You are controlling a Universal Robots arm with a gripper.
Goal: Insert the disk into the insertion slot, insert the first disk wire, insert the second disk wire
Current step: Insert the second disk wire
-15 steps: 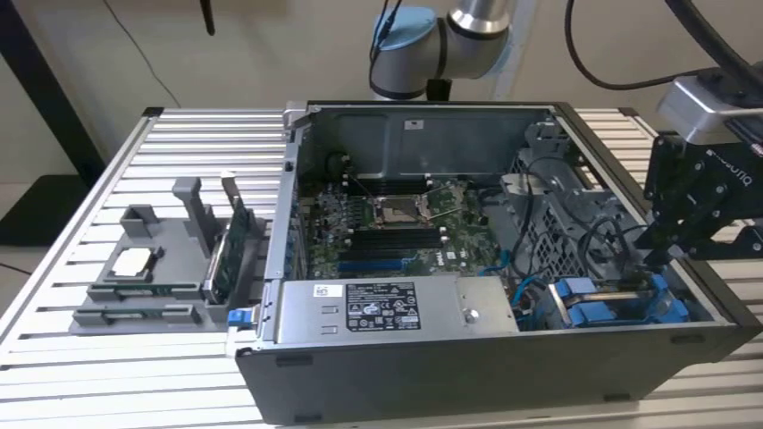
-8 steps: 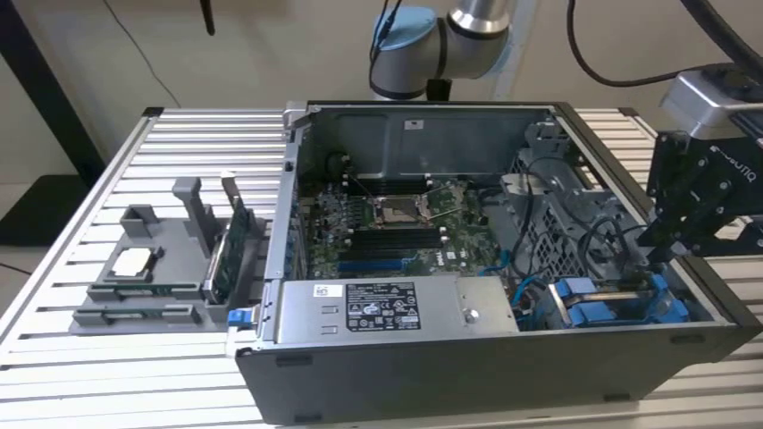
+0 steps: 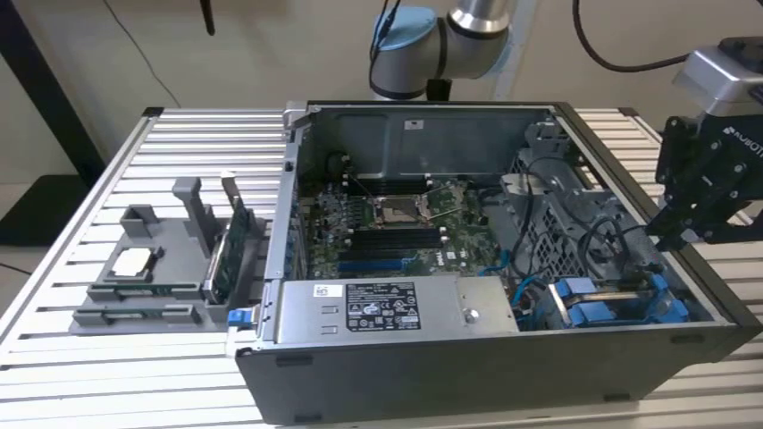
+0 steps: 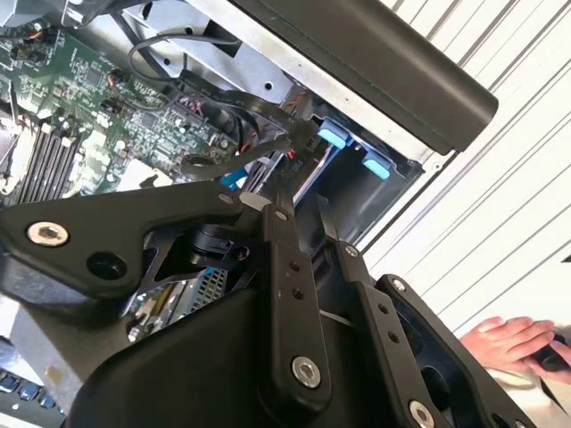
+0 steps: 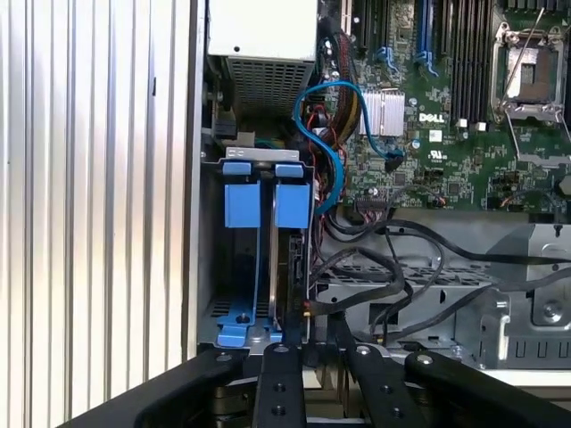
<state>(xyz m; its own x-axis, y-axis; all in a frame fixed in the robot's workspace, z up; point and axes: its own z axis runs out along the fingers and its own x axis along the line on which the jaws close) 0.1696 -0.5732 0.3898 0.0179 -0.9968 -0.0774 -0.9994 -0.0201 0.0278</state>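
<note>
A ribbed aluminium table (image 3: 120, 393) carries an open computer case (image 3: 477, 375) and a grey holder (image 3: 179, 268)

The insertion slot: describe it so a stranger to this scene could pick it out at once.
Find the open computer case on the slatted table. In the exterior view, go to its near corner on the exterior view's right, just beside the grey power-supply box. The insertion slot is the dark metal bay there, told from its grey neighbours by large bright blue plastic fittings.
</note>
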